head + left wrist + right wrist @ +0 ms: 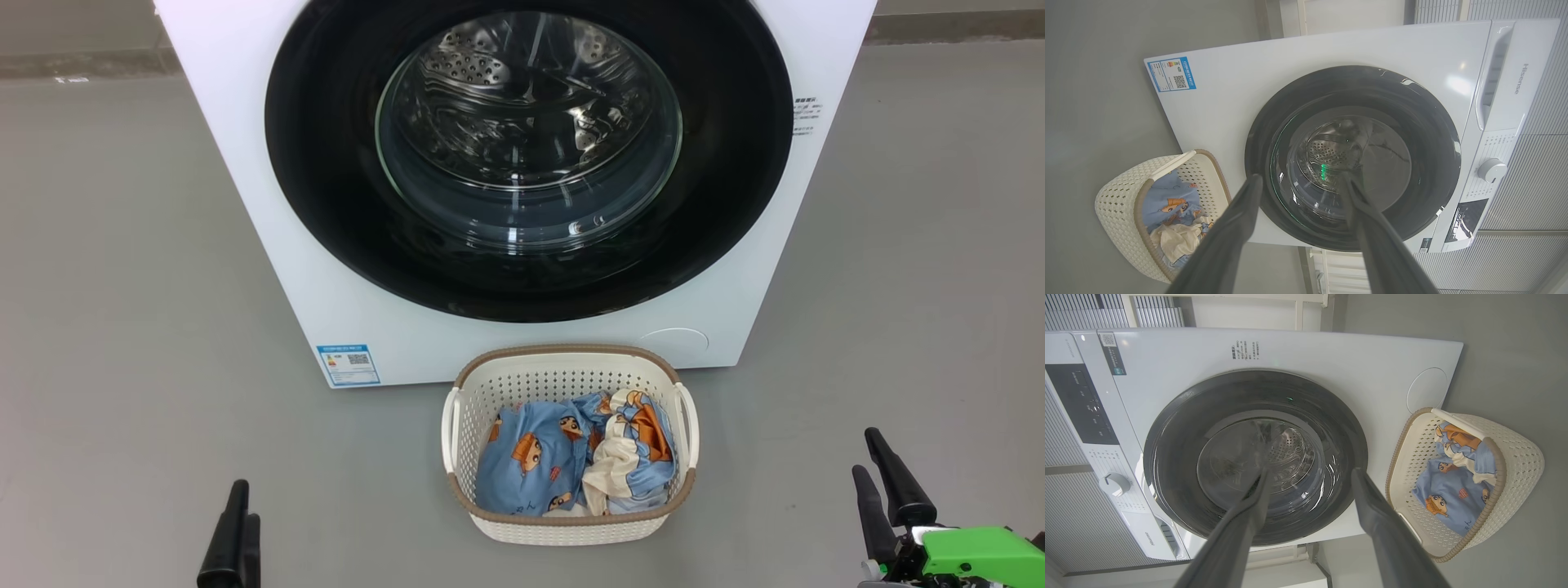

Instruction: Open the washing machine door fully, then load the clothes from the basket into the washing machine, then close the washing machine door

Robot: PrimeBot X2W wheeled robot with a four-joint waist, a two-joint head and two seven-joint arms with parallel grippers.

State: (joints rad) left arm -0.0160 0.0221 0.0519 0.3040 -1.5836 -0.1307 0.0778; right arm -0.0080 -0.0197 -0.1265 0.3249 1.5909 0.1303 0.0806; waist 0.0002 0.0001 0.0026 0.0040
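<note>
The white washing machine (245, 204) stands straight ahead. Its round black washing machine door (529, 155) is shut flat against the front, and the steel drum shows through the glass. In front of it on the floor sits the cream basket (563, 353) holding the blue cartoon-print clothes (563, 457). My left gripper (245, 500) is low at the left, well short of the basket. In the left wrist view the left gripper (1300, 177) is open and empty, facing the door. My right gripper (865, 452) is low at the right. The right gripper (1310, 470) also has its fingers spread and holds nothing.
Grey floor (122, 327) runs on both sides of the washer and basket. A blue label (349, 364) sits at the washer's lower front corner. The control panel with its knob (1492, 169) is at the washer's top. Ribbed wall panels (1527, 183) stand behind it.
</note>
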